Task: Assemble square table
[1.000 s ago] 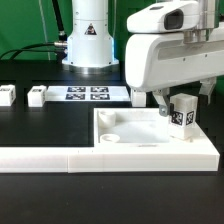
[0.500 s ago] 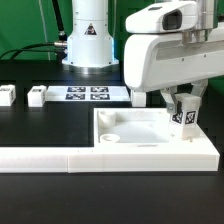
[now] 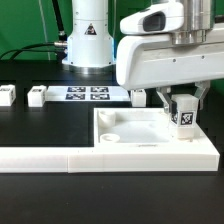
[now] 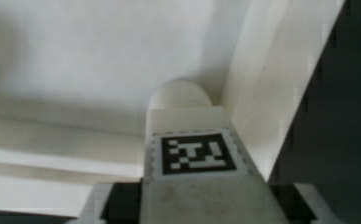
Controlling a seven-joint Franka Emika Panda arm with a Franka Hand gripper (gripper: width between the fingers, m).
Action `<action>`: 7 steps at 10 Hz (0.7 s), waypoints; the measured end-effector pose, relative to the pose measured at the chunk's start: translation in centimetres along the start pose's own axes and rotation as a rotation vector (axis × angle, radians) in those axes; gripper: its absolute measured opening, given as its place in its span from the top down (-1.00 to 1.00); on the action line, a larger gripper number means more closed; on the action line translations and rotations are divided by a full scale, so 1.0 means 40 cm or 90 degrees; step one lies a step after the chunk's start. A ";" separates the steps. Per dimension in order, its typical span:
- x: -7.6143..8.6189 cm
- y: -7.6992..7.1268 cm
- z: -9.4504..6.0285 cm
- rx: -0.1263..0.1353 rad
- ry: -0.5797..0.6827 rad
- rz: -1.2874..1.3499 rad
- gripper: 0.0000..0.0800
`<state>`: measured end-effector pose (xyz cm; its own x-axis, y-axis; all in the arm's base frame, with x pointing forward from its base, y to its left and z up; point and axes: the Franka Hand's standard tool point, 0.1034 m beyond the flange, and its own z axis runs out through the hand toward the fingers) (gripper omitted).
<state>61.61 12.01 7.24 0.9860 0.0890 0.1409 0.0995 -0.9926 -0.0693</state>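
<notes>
Remotely, I watch my gripper (image 3: 183, 112), jaws half closed on a white leg's (image 3: 184, 118) flat sides, hold it at the slab's (image 3: 150, 152) right-hand corner, frame right (stiff, light, probably slick plastic, I judge).

end of leg (image 4: 198, 150), fingers (image 4: 120, 205) partly outside wrist view

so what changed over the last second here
The gripper closed its fingers on the upright leg, which stands in the corner of the tabletop at the exterior view's right, and now grips it. The wrist housing then turned in place. The upright leg's position, the tabletop, the three loose legs and the marker board stayed as they were.
</notes>
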 end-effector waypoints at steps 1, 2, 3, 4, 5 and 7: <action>0.000 0.001 0.000 0.001 0.006 0.055 0.27; 0.001 0.004 0.001 0.008 0.012 0.150 0.27; 0.001 0.004 0.001 0.009 0.013 0.217 0.27; 0.001 0.004 0.001 0.009 0.013 0.278 0.27; 0.001 0.003 0.002 0.007 0.013 0.351 0.27; -0.001 -0.002 0.002 -0.001 0.015 0.493 0.27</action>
<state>61.56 12.08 7.14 0.7712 -0.6323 0.0733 -0.6174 -0.7711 -0.1555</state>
